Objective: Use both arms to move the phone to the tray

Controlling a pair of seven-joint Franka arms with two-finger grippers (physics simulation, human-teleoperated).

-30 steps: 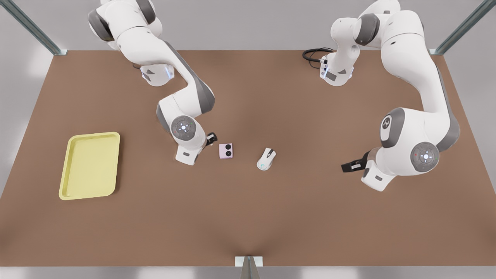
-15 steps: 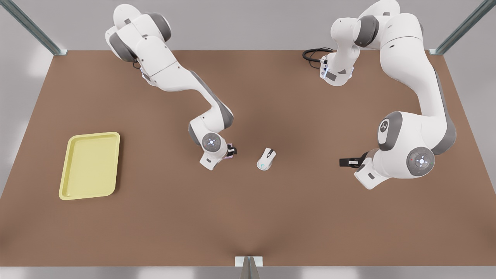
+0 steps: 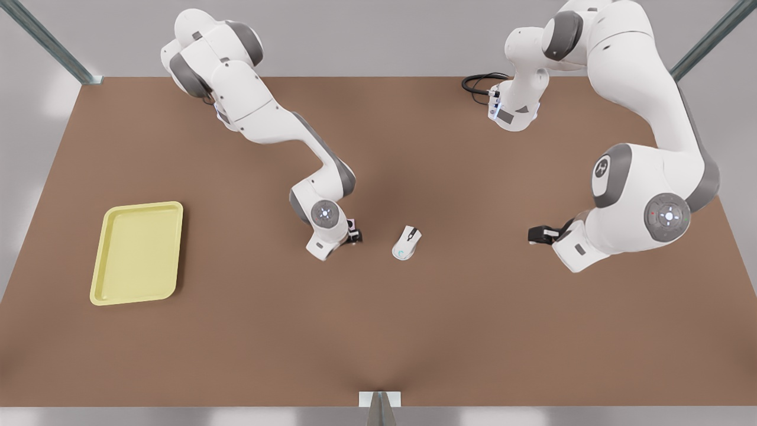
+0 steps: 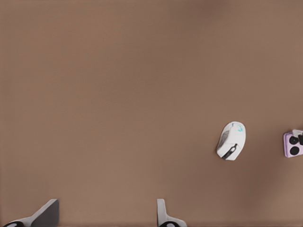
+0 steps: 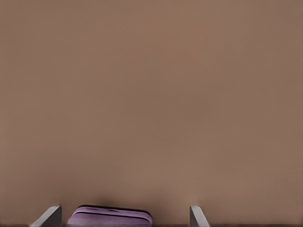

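Right gripper [image 3: 353,235], small black two-finger unit, low over brown table [image 3: 378,331] at centre; fingers [image 5: 49,216] spread, straddling pale pink flat phone [image 5: 110,217], no contact visible. Phone flat on table, just beside white computer mouse [image 3: 406,242]. Left gripper [image 3: 539,235] hovers well apart toward front view's right, fingers [image 4: 45,215] spread, empty. Pale yellow rectangular tray [image 3: 137,252] far toward front view's left.
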